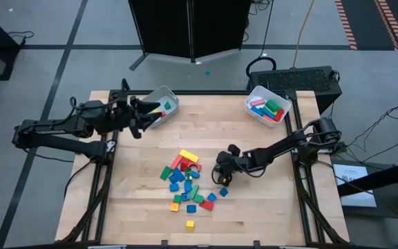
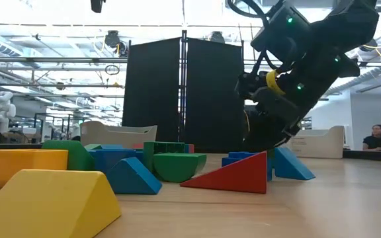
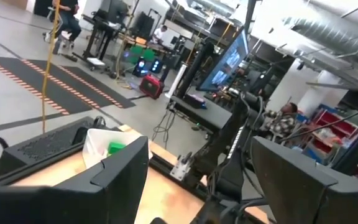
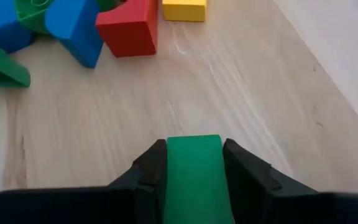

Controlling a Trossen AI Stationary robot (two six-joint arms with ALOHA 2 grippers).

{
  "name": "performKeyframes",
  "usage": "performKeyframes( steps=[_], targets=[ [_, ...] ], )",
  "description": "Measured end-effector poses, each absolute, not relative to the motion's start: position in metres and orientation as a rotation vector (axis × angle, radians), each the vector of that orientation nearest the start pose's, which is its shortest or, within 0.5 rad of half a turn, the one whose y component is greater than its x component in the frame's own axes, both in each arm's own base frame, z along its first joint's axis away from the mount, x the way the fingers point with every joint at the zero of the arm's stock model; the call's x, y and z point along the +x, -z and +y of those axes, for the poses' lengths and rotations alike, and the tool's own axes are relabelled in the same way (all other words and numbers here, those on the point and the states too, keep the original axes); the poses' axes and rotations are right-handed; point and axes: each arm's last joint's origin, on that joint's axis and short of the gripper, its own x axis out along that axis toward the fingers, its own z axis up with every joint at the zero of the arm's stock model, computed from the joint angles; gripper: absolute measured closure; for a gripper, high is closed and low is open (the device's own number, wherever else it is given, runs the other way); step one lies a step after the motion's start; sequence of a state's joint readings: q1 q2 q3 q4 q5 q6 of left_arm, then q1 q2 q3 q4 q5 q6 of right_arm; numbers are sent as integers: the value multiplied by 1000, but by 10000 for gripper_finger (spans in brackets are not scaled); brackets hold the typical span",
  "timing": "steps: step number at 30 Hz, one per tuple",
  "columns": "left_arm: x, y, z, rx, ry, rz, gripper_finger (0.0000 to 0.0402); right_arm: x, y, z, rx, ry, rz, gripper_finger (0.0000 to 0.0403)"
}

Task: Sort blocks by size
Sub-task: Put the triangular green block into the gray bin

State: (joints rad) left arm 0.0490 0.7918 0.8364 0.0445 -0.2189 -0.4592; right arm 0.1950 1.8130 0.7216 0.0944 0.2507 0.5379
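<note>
Several red, blue, green and yellow blocks lie in a loose pile at the table's middle; in the low view they show as wedges and bars. My right gripper is low at the pile's right edge, shut on a green block. My left gripper hangs open beside the far-left white bin, with nothing between its fingers. My right gripper pinches the green block by its two opposite sides between its two fingers. The fingers slant down from the table's right side and lie along the block. The block's far end sticks out past the fingertips; whether it rests on the table I cannot tell.
The left bin holds a green and a red block; a second white bin at the far right holds several. A lone yellow block lies near the front edge, and a blue one sits just in front of my right gripper.
</note>
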Motion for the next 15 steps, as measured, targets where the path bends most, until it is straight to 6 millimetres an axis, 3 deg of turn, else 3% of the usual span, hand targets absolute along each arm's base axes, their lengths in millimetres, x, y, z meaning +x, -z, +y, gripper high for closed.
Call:
performKeyframes(
  steps=[5, 9, 15],
  targets=[
    [172, -367, 16, -460, -292, -115, 120, 298, -96, 42, 241, 263, 934, 299],
    [171, -367, 17, -467, -348, -134, 120, 300, -122, 23, 218, 282, 896, 299],
    [169, -370, 20, -455, -387, -171, 120, 327, -204, -33, 160, 389, 597, 299]
  ],
)
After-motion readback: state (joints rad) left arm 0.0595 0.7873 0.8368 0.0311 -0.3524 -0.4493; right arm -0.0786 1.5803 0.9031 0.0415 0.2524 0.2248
